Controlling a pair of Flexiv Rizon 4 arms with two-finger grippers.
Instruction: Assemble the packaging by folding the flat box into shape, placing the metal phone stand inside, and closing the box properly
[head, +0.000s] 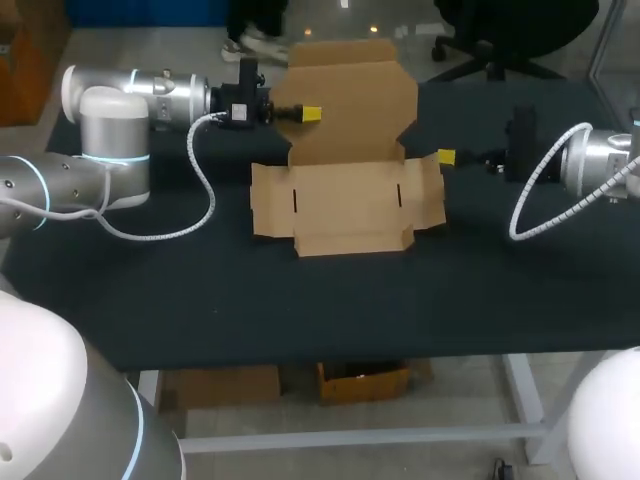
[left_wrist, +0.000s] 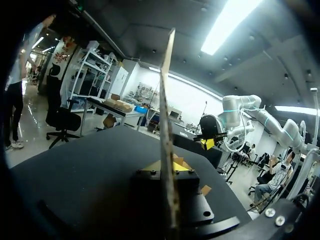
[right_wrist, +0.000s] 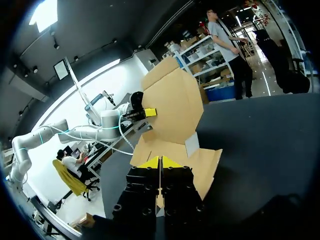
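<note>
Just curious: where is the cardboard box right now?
In the head view, the cardboard box lies mid-table, back panel raised; the left pincer grips that panel's edge, the right pincer is shut, empty, beside the right flap.

Dark table (head: 200, 300) — cardboard box (head: 345, 205) near middle, base panels flat, rear flap upright

Head view: fixed, above and behind the robot, looking down on the table (head: 200, 290). Left wrist view: close, level across the table, box (left_wrist: 167, 125) edge-on. Right wrist view: close, facing the opposite way. Shared: box, table.
</note>
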